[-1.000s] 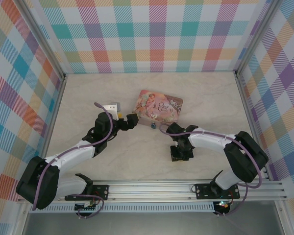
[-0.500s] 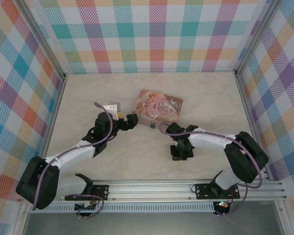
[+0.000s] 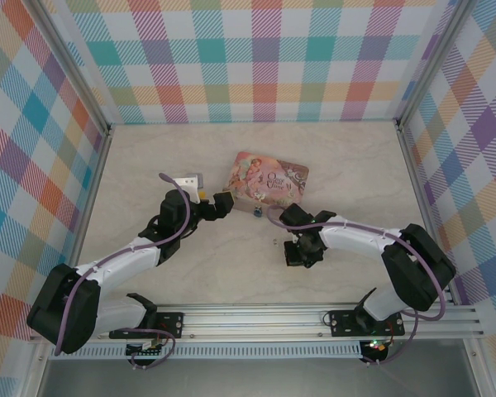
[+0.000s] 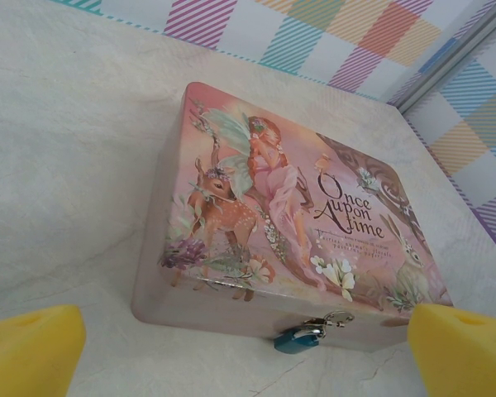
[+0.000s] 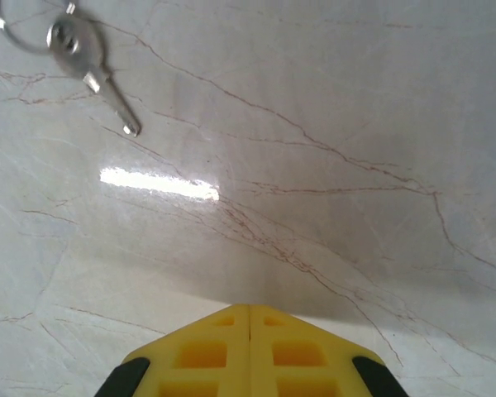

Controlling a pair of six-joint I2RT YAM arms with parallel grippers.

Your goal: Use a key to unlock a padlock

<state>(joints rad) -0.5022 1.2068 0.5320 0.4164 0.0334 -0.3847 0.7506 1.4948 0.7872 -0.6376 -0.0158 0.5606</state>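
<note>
Silvery key [image 5: 91,62] loose before the empty, pressed-together right gripper [image 5: 250,310]; blue padlock [image 4: 298,337] locking the pink tin [image 4: 264,207], faced by the wide-spread left gripper [image 3: 224,203], likely for bracing.

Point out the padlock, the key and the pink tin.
padlock [image 4: 295,341], left wrist view, on its blue body.
key [image 5: 93,80], right wrist view, where head meets blade.
pink tin [image 4: 264,207], left wrist view, on the middle of its lid.
</note>
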